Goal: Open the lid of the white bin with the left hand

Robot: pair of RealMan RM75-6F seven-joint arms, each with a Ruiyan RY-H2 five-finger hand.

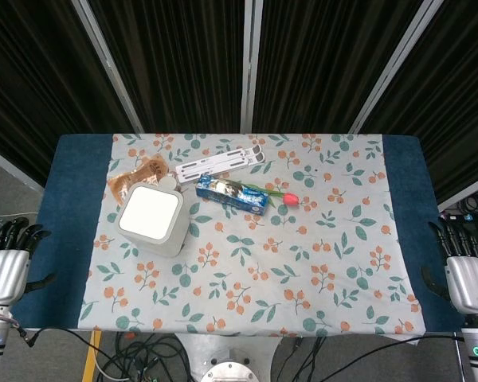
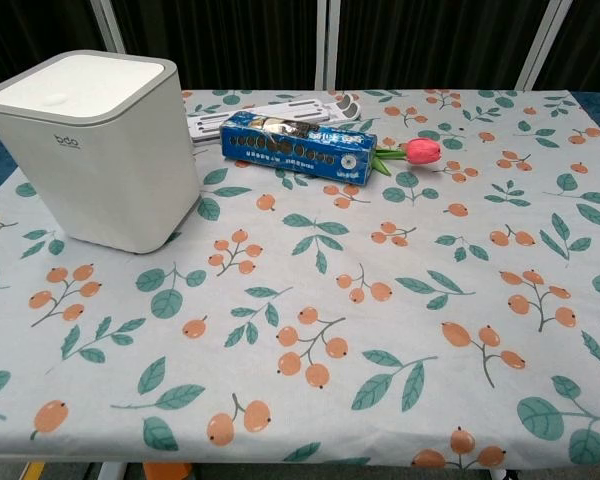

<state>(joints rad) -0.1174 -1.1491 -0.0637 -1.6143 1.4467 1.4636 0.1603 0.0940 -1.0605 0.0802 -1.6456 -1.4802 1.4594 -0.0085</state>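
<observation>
- Dark curtains with pale metal posts stand behind the tabletop; a floral cloth printed with leaves and orange berries covers most of it, with blue showing at both side edges
- White bin sits on the cloth toward the left rear, lid shut and flat on top; what is inside cannot be seen; the chest view shows small lettering on its front wall
- Blue carton lies on its side just right of the bin, a pink tulip beside its right end; a white folding stand lies behind them; a brown wrapper lies behind the bin, near its rear left corner
- Front and right stretches of cloth carry nothing but the print
- Left hand hangs off the left edge, well apart from the bin, fingers spread and holding nothing; right hand sits off the right edge, likewise released
- Cables trail on the floor below the front edge
</observation>
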